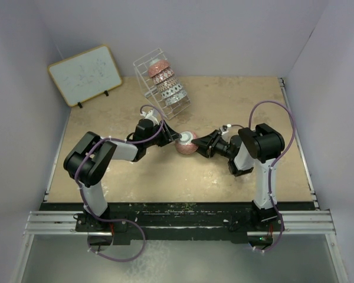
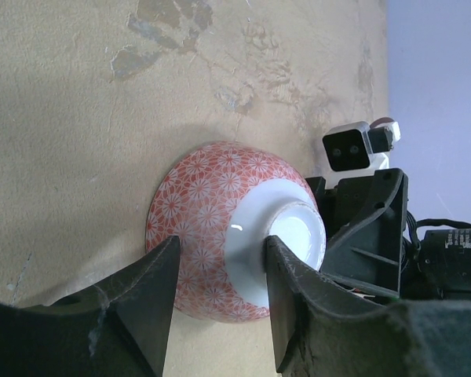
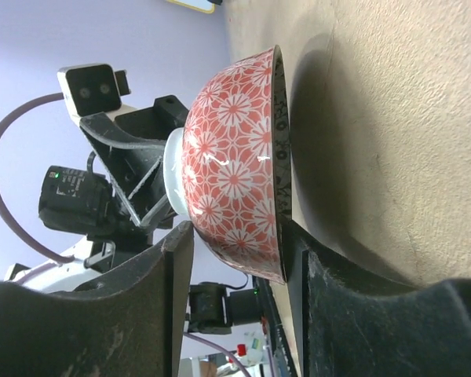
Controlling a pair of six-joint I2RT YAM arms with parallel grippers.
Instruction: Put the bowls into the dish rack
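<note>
Left end effector (image 2: 220,250): jaws part-way apart and gripping the upturned bowl (image 2: 208,196). One finger (image 2: 145,302) sits over the red flower-pattern wall, the other (image 2: 286,302) over the white foot. The bowl is held.

Right end effector (image 3: 239,239): jaws apart, with the bowl's lower edge between them, one finger at the outer wall and the other at the rim side. Cannot tell whether they are pressing on it.

The bowl is mouth-down near the middle of the desk (image 1: 242,106), rim close to the surface. The two arms reach it from opposite sides.

Dish rack (image 1: 146,63): white wire, tilted, at the far edge of the desk, left of centre. A row of bowls (image 1: 167,84) is leaning in it. A whiteboard (image 1: 85,73) stands by the far left corner, just left of the rack.
</note>
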